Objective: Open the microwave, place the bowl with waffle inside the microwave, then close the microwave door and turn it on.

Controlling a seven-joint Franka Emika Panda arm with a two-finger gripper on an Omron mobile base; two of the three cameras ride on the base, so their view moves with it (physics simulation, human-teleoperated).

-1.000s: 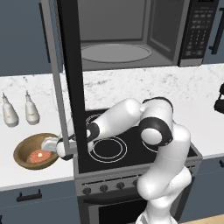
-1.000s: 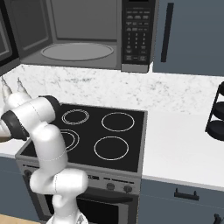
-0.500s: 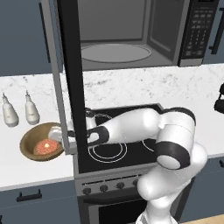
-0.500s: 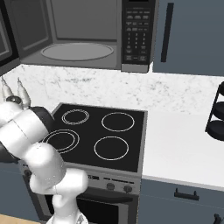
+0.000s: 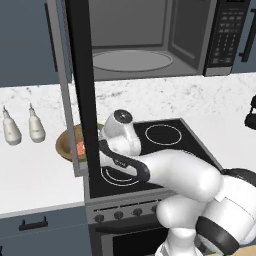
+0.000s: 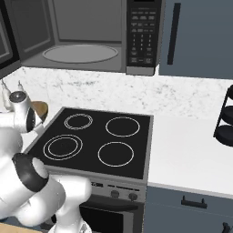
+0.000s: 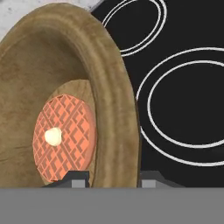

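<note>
Grey microwave (image 5: 150, 40) hangs above the stovetop (image 6: 98, 141), its door (image 5: 80, 90) swung open. Left of the stovetop, the wooden bowl (image 7: 65, 87) is held above the counter (image 5: 35, 165), holding the waffle (image 7: 63, 135). My gripper (image 7: 111, 177) is clenched on the bowl's rim, one finger inside, one outside.

Left base view: from behind-left, facing forward and down. Right base view: from behind-right. Shared: stove (image 5: 150, 145) (image 6: 98, 141), open microwave (image 5: 150, 37) (image 6: 86, 34) across upper frame. Hand view: very near bowl (image 7: 109, 113) rim.
</note>
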